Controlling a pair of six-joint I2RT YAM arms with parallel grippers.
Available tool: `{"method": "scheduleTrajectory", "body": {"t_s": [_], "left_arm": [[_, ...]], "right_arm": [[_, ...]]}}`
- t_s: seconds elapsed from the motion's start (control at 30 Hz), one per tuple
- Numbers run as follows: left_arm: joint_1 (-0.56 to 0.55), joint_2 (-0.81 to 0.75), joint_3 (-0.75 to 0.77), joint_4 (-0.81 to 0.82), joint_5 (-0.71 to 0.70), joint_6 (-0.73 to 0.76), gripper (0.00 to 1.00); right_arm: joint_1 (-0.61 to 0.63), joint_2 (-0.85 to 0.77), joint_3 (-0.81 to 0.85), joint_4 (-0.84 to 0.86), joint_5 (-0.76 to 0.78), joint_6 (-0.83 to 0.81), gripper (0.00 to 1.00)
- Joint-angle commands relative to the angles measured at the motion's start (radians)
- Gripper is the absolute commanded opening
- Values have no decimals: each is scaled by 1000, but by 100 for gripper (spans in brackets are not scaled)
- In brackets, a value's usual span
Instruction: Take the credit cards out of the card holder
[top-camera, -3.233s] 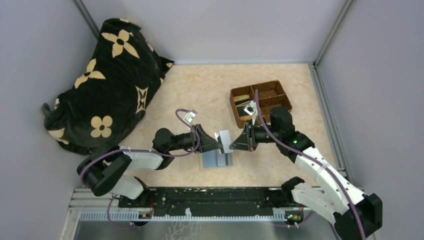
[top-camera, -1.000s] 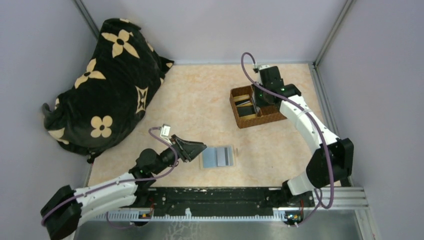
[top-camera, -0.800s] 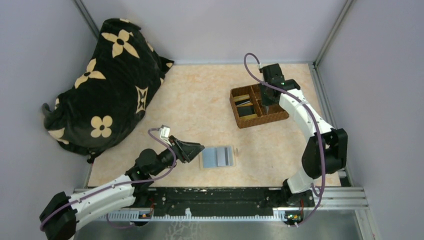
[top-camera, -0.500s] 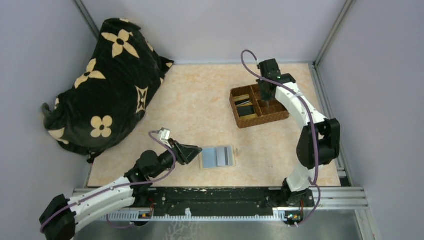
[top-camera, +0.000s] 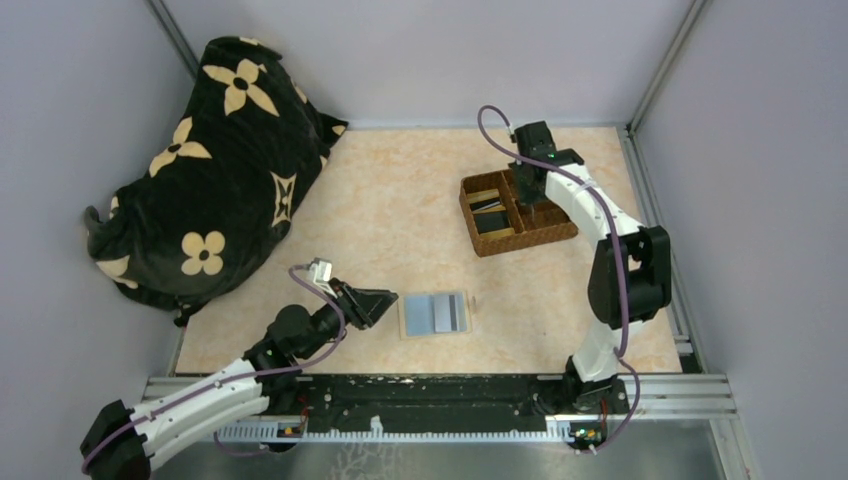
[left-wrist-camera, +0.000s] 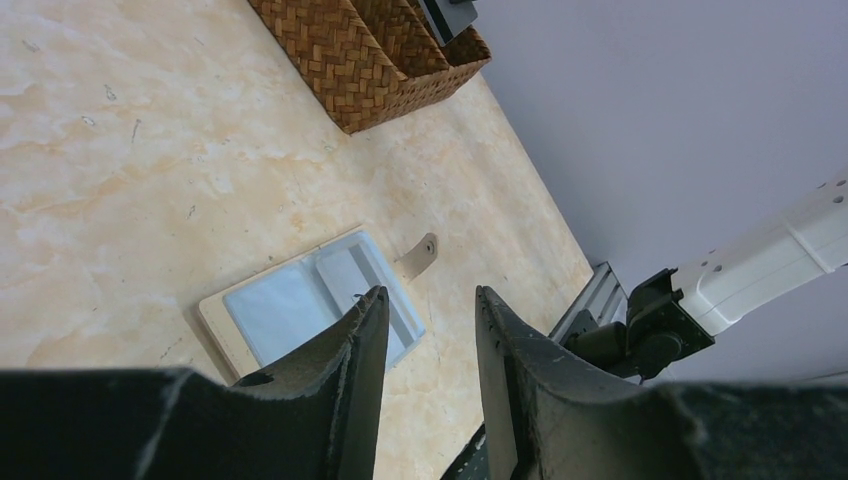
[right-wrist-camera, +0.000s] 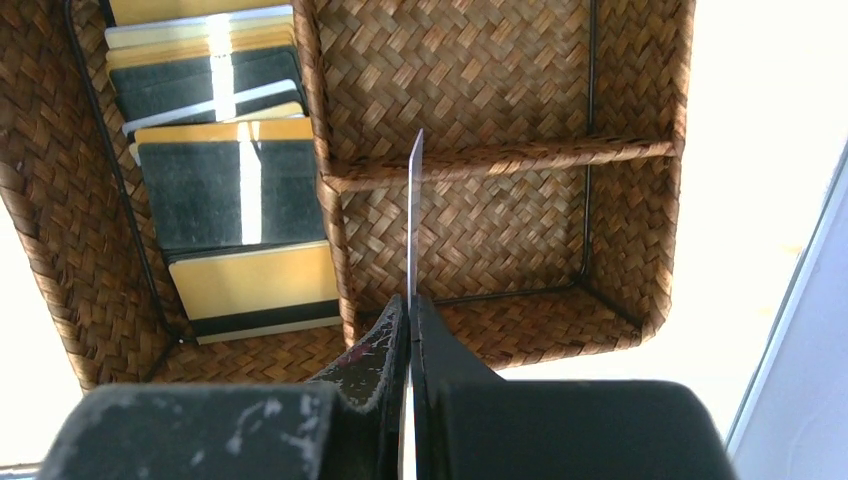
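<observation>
The card holder (top-camera: 425, 316) (left-wrist-camera: 270, 315) lies open on the table, pale blue inner faces up, with a grey credit card (top-camera: 452, 311) in its right half. My left gripper (top-camera: 396, 298) (left-wrist-camera: 430, 292) is open with nothing between its fingers, well above the table and just left of the holder. My right gripper (top-camera: 536, 196) (right-wrist-camera: 410, 297) is shut on a thin credit card (right-wrist-camera: 415, 200) seen edge-on. It hangs over the brown woven tray (top-camera: 520, 244) (right-wrist-camera: 500, 155), above the divider beside the right compartments. Several tan-gold and pale cards with dark stripes (right-wrist-camera: 235, 180) (top-camera: 489, 213) lie stacked in the tray's left compartment.
A black bag with cream flower prints (top-camera: 215, 150) fills the far left corner. Grey walls close in the back and both sides. The holder's snap tab (left-wrist-camera: 420, 255) sticks out toward the right. A black rail (top-camera: 430, 392) runs along the near edge.
My right gripper has moved far across to the tray with the card held in it. My left arm has drawn back toward the near left, and its jaws have opened partway.
</observation>
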Motion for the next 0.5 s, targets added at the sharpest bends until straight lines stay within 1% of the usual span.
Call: {"method": "scheduleTrajectory", "body": {"t_s": [0.0,0.23,0.47], "left_arm": [[3,1,-15,0,-11,12,44],[3,51,-16,47,3,4,43],[2,85,-37,99,19,-15,43]], "right_arm": [[-6,-57,-36,43,-31,-6,0],[-7,-106,-79,51,-44,1,0],[-6,-161,-64,32,-64,4,0]]}}
